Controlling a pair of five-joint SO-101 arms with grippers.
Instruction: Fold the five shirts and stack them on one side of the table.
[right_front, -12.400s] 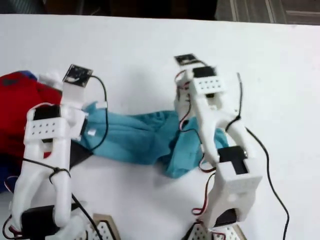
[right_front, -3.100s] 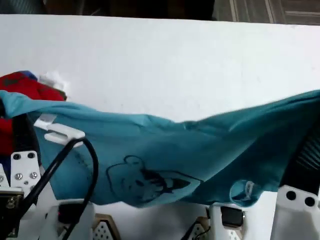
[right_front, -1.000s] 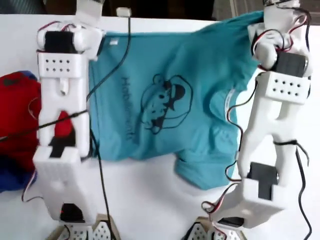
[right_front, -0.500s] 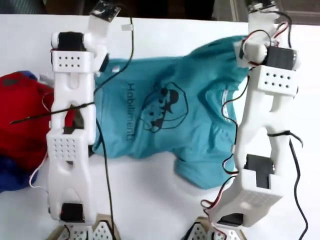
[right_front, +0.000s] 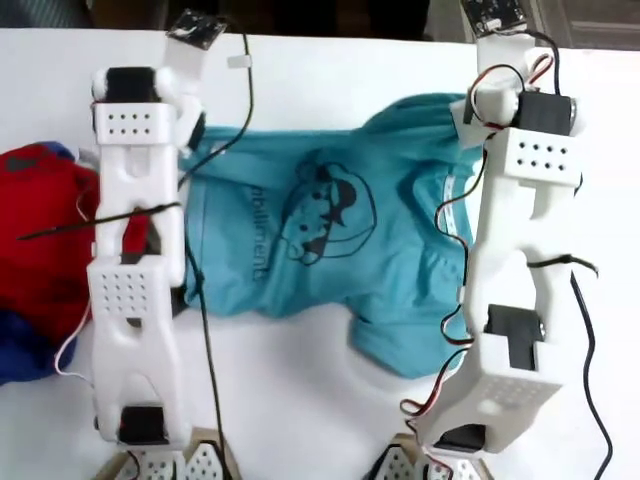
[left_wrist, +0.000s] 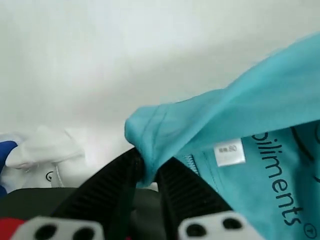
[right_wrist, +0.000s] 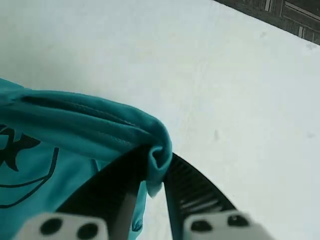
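**Both far corners pinched, shirt strung between your arms**

Your left gripper (left_wrist: 150, 167) is clamped on a bunched edge of the teal shirt (right_front: 330, 230), and your right gripper (right_wrist: 156, 159) pinches the opposite far edge. The shirt lies print-up in the middle of the table (right_front: 330, 70). Its long axis runs from arm to arm, and the body trails back from both jaws toward the bases. The near right part looks rumpled, though that arm hides some of it. The red pile (right_front: 40, 230) sits just beside your left arm.
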